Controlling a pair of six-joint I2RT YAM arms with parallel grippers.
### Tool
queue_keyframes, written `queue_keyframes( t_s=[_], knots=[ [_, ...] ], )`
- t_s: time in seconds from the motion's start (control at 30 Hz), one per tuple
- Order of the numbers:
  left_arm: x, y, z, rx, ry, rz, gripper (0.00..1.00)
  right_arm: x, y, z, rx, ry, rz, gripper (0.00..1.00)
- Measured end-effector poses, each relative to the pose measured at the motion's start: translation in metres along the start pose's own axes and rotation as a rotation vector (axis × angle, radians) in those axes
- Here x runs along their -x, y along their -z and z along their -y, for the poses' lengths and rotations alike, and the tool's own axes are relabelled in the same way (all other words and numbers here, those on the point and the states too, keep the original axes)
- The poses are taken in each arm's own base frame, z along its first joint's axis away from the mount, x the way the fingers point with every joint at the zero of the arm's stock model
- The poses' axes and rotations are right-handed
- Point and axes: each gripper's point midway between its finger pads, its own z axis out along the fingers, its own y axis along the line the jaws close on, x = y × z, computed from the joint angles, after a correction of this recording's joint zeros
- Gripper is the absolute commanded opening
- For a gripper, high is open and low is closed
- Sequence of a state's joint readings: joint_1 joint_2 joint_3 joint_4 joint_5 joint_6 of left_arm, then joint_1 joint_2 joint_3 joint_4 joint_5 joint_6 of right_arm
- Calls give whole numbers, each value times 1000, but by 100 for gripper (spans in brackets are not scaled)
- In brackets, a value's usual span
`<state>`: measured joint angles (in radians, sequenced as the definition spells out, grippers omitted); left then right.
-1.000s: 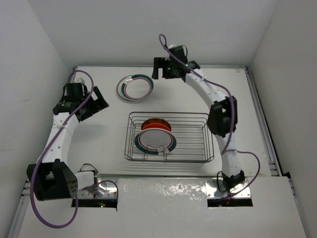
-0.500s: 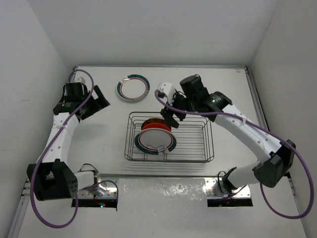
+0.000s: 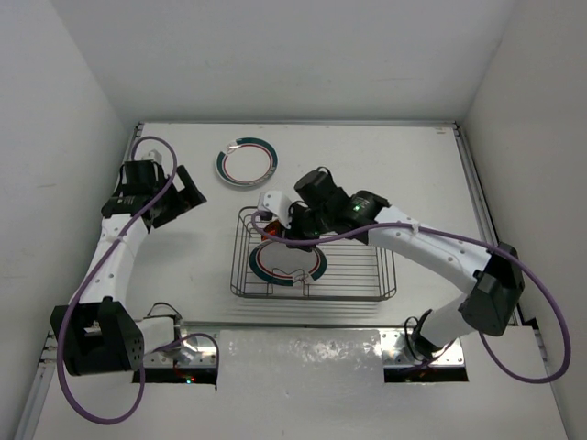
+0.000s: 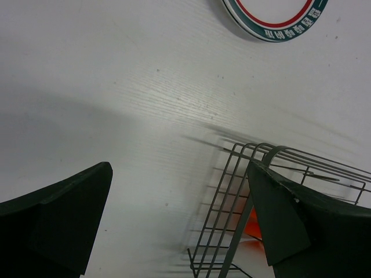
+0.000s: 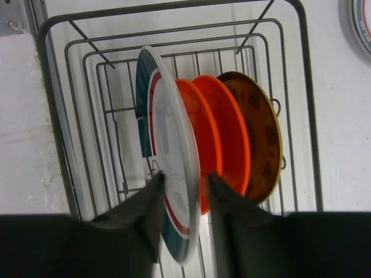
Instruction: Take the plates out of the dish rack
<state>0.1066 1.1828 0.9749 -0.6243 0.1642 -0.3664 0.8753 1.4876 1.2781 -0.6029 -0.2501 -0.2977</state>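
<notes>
The dish rack stands mid-table, seen from above as a dark wire basket. Upright in it are a white plate with a teal and red rim, two orange plates and a brown-orange one. My right gripper reaches down into the rack, one finger on each face of the white plate's rim, still closing on it. My left gripper hovers open over the bare table left of the rack, nothing between its fingers. Another teal-rimmed plate lies flat on the table.
The rack's near corner sits just by my left gripper's right finger, an orange plate showing through the wires. The flat plate lies beyond. White walls enclose the table on three sides.
My right arm swung from the back of the table down into the rack, and its jaws narrowed around the white plate. The left arm barely shifted.
</notes>
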Motion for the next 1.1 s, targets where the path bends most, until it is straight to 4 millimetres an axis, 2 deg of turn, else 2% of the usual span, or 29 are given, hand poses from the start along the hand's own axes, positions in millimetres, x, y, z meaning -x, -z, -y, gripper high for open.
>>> queue_keyframes(
  t_s=[0.03,0.1,0.27,0.37,0.47,0.63,0.73,0.83,0.9,1.0,1.1],
  knots=[
    [0,0,0,0,-1,0,100,-1,-5,-2,-2,7,-9,22],
    [0,0,0,0,-3,1,100,-2,-13,-3,-14,25,-21,20],
    [1,0,0,1,-5,5,100,-2,-16,1,-70,60,-41,4],
    [2,0,0,1,-8,8,100,1,-12,2,-100,99,-63,3],
    [2,0,-1,3,-12,12,100,18,1,5,-135,125,-55,2],
    [5,-1,-4,21,-16,23,100,81,54,20,-231,121,81,0],
    [6,-1,-6,34,-16,30,100,121,100,27,-290,103,218,0],
    [7,-1,-8,43,-15,34,100,150,145,38,-325,45,360,0],
    [7,-1,-9,50,-11,37,100,156,169,65,-384,-63,438,0],
    [9,-1,-10,62,6,44,100,144,185,140,-563,-348,490,0],
    [9,-2,-10,63,24,46,100,121,167,222,-699,-632,529,0]
  ],
)
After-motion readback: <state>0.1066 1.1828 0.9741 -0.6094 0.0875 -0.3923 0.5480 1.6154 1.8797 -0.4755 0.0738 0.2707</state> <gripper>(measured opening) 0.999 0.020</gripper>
